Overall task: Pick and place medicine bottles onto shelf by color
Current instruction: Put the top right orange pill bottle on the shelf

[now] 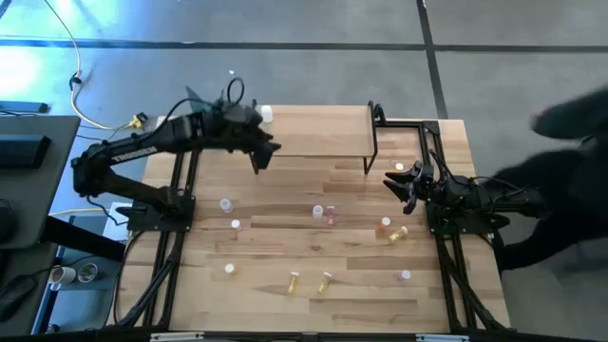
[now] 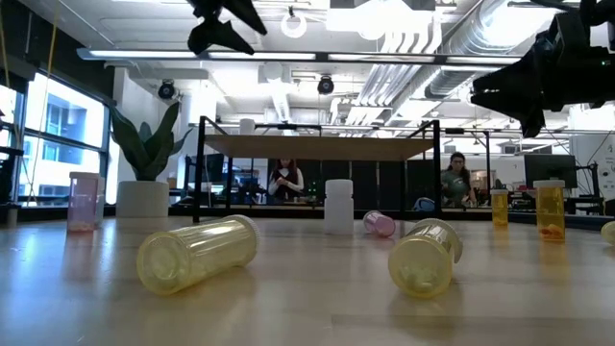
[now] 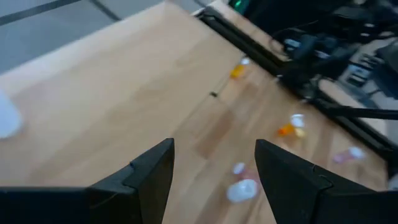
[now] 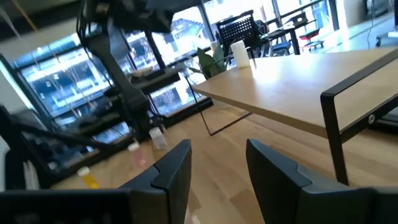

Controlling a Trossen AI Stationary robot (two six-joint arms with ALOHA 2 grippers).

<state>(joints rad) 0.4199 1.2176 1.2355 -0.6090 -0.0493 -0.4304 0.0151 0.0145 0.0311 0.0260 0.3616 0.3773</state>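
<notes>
On the shelf at the table's far edge we noted only one white bottle, upright at its left end; the rest of the board lay bare. Every other medicine bottle was scattered on the tabletop nearer us, among them a white one and another left of centre, a white and pink pair mid-table, two orange ones to the right, two pale yellow ones lying on their sides toward the front edge.

We saw the left gripper raised over the shelf's front-left edge, jaws apart and holding nothing; the white bottles left of centre lay on the near side of it, closer to this arm than to the other. We judged a descent toward them the likely next reach.

The right gripper hovered just off the shelf's right end, fingers parted and empty, with the orange bottles close by on its near side.
</notes>
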